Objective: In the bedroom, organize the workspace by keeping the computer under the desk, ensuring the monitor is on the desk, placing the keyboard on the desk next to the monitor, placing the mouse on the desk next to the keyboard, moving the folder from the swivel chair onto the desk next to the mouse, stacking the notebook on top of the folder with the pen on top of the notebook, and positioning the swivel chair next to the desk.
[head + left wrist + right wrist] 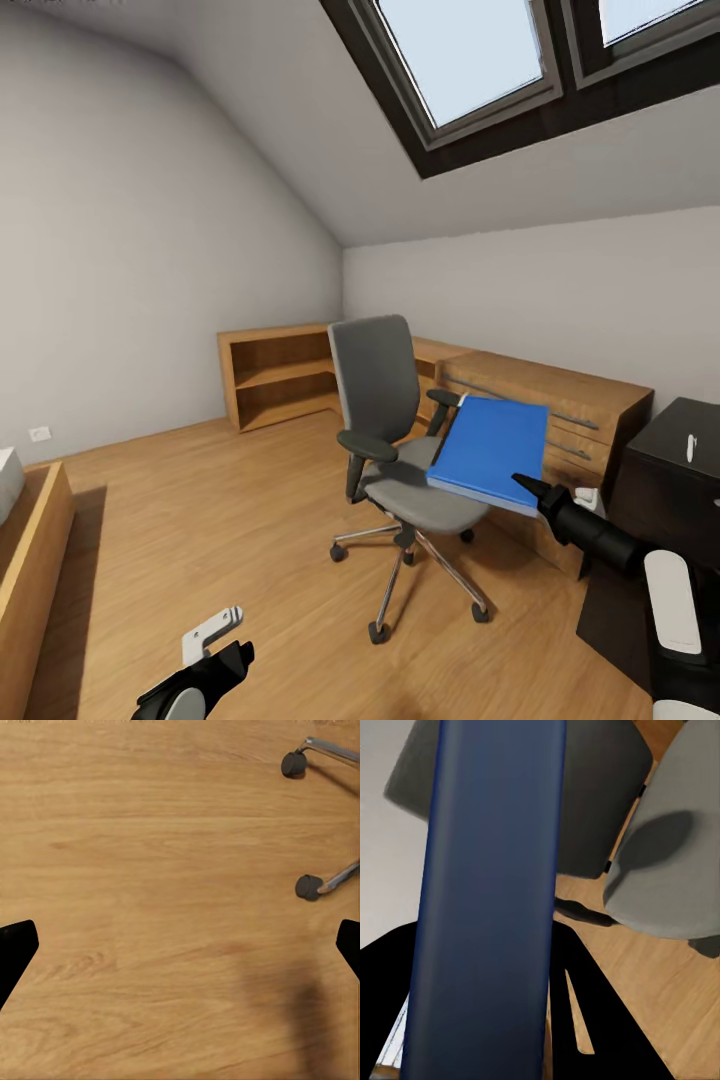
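One grey swivel chair (400, 440) with black armrests and a chrome five-star base on black casters, standing on the light-wood plank floor (230, 520), in front of a low light-wood dresser (560, 400) and an open light-wood shelf unit (275, 375) along the far walls. One glossy black surface (670, 470) at the right edge of the head view, with one thin white-silver pen (690, 446) lying on top. One flat bright blue rectangular folder (490, 452), lifted clear of the chair seat, tilted, just above the seat's right side and between chair and black surface.

Right arm reaching forward and leftward from the lower right, black forearm angled up toward the folder's near edge; right end effector (528, 486) closed on that edge, folder gripped. Left arm low and tucked at the bottom of the head view, left end effector (215, 640) pointing down at the floor, fingers spread wide with nothing between them.

Left wrist view: two black fingertips (16, 949) at opposite edges, bare planks between, plus two chair casters on chrome legs (309, 886). Right wrist view: folder (487, 900) edge-on as a dark blue band running away from the camera, grey seat and backrest (660, 870) behind.
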Available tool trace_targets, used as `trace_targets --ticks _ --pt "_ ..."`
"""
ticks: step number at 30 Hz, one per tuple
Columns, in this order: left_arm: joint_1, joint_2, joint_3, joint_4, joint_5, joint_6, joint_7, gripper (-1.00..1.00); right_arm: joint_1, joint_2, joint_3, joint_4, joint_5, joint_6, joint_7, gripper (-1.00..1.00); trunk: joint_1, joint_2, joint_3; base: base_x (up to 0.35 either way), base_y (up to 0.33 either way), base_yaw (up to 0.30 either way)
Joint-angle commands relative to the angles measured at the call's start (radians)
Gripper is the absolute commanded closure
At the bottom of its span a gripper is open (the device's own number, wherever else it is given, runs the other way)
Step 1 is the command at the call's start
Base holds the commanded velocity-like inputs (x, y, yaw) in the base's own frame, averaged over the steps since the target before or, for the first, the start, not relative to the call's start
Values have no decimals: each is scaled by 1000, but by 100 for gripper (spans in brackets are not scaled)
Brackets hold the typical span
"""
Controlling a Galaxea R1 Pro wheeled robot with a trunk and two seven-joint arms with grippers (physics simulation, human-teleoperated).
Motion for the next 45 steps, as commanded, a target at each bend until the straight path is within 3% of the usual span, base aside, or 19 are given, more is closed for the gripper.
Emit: trace_targets --ticks 1,18,31,45 --pt "-1 1 -2 -1 9 1 10 -100 -1 3 -2 10 9 3 11 100 -4 7 2 0 0 0" --pt "-1 -1 -2 20 6 1 10 -100 -1 6 -2 33 14 0 11 100 -69 126 35 0 0 48" --pt "-1 -1 -2 21 8 1 10 -100 -1 5 -2 36 16 -1 11 100 -69 126 15 0 0 19" --pt "-1 -1 -2 21 6 0 12 -100 -1 3 -2 36 16 -14 12 100 -123 224 37 0 0 0"
